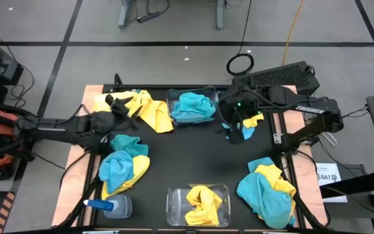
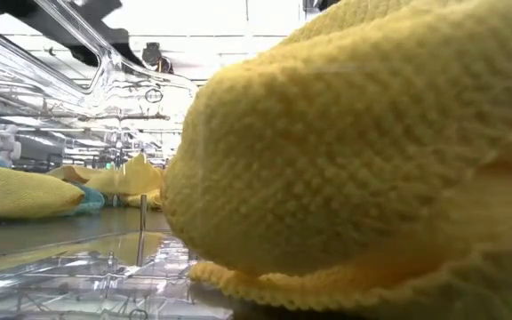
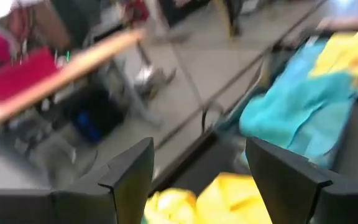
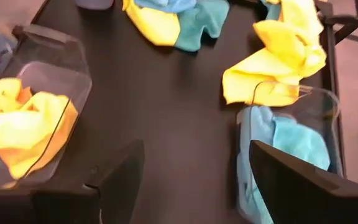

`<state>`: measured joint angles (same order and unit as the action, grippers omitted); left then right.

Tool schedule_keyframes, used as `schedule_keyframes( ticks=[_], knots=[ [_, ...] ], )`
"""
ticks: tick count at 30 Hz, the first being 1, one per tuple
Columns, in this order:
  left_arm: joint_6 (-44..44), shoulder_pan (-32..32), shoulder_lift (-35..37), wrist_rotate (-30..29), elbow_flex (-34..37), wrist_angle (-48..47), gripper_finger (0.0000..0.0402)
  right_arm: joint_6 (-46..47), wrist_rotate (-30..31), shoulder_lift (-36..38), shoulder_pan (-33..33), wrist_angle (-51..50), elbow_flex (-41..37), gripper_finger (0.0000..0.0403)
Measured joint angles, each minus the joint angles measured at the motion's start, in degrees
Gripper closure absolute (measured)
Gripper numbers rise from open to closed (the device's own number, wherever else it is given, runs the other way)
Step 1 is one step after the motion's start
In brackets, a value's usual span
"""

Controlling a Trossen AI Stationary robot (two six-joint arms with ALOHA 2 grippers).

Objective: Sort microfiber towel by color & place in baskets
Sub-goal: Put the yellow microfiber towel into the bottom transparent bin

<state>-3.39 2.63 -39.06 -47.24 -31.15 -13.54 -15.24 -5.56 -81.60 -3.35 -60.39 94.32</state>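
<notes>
I judge sorting midway. Black table (image 1: 193, 162) carries mixed towel piles (image 1: 268, 188); blue basket (image 1: 191, 107) and yellow basket (image 1: 198, 205) are each loaded. Left gripper (image 3: 197, 177), fingers spread, hovers over a crumpled yellow towel (image 1: 149, 112): next, descend and pinch. Right gripper (image 4: 194, 180), spread, empty.

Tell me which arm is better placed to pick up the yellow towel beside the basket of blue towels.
Left. The left gripper is open right above that yellow towel, while the right gripper sits across the basket, over a blue-and-yellow bundle.
</notes>
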Motion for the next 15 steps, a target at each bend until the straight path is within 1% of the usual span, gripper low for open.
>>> schedule_keyframes(
  ticks=[3, 6, 11, 13, 15],
  knots=[
    [5.3, 5.5, -5.5, 4.4, -2.7, -6.0, 0.0142, 1.6, 0.1, 0.0, 1.6, -1.1, 0.0, 0.0122],
    [8.8, 11.3, -10.7, 8.9, -3.8, -8.8, 0.0142, 3.1, 0.1, 0.0, 3.4, -1.7, 0.0, 0.0122],
    [12.1, 19.7, -18.4, 13.0, -4.1, -10.2, 0.0142, 5.5, 0.3, 0.0, 6.5, -3.7, 0.0, 0.0122],
    [13.5, 22.7, -21.0, 15.0, -4.1, -10.2, 0.0142, 6.3, 2.2, 0.0, 8.0, -4.5, 0.0, 0.0122],
    [14.7, 25.1, -23.3, 15.7, -4.1, -10.2, 0.0142, 7.0, 3.6, 0.0, 9.3, -5.4, 0.0, 0.0122]
  ],
)
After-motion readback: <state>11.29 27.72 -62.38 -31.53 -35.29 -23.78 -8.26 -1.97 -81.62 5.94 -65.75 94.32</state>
